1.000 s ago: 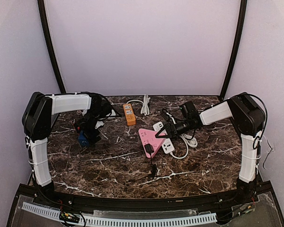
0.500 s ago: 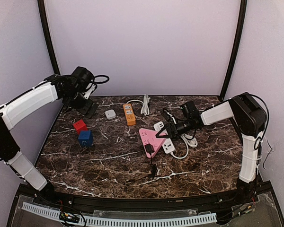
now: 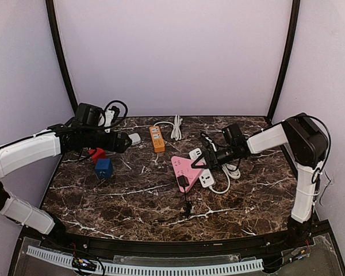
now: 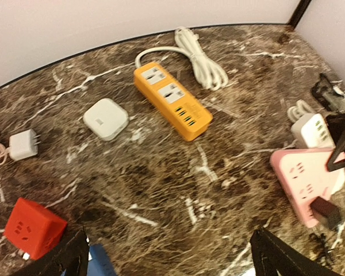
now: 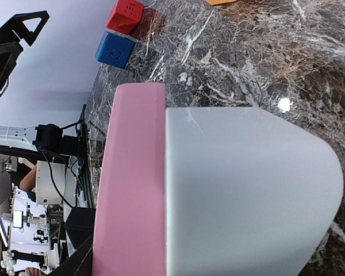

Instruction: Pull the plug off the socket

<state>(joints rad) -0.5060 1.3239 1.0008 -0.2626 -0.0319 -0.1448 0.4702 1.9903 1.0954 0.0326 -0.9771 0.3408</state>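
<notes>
Swinging up since earlier, left claw [image 3: 122,142] released; right claw [image 3: 205,163] grasping pink socket [image 3: 183,166].

1. Power strips: three, namely the orange power strip [image 4: 172,102], the pink power strip [image 4: 307,178] and the white power strip [image 3: 200,167].
2. Cube sockets: two, the red cube [image 4: 33,227] and the blue cube [image 3: 103,167].
3. Small white adapters: two, the square adapter [image 4: 105,118] and the pronged charger [image 4: 23,144].
4. Black plug [image 3: 183,181]: one.
5. Bundles of white cable: two, the far cable bundle [image 4: 204,60] and the right cable bundle [image 3: 233,171].
</notes>
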